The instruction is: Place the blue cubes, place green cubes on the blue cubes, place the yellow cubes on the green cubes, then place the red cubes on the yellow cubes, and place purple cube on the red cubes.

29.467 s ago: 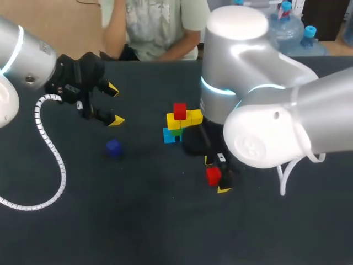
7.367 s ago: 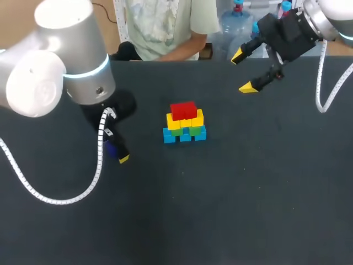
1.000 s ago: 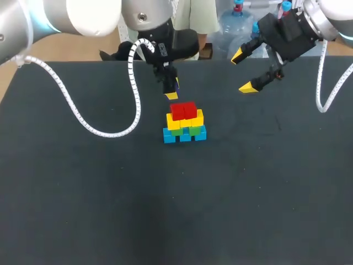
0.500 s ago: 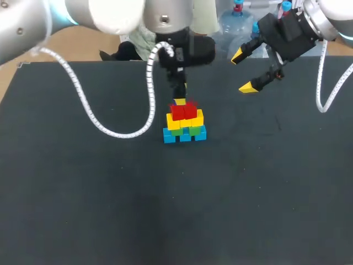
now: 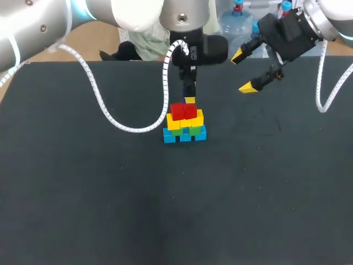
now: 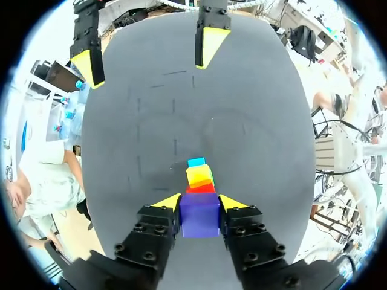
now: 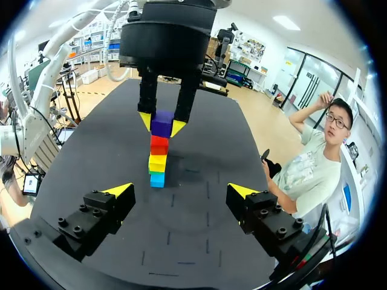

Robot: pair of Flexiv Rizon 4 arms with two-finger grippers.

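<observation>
A stepped stack of cubes stands mid-table: blue at the bottom, then green, yellow and two red cubes on top. My left gripper hangs just above the red cubes, shut on the purple cube, which also shows in the right wrist view directly over the stack. The stack lies directly below the held cube. My right gripper stands open and empty at the far right, well above the table; its yellow fingertips are wide apart.
The dark table carries nothing but the stack. The left arm's white cable loops over the table left of the stack. A person sits behind the far edge without touching the table.
My left gripper has carried the purple cube rightward and settled over the red cubes. The right arm has risen and moved aside.
</observation>
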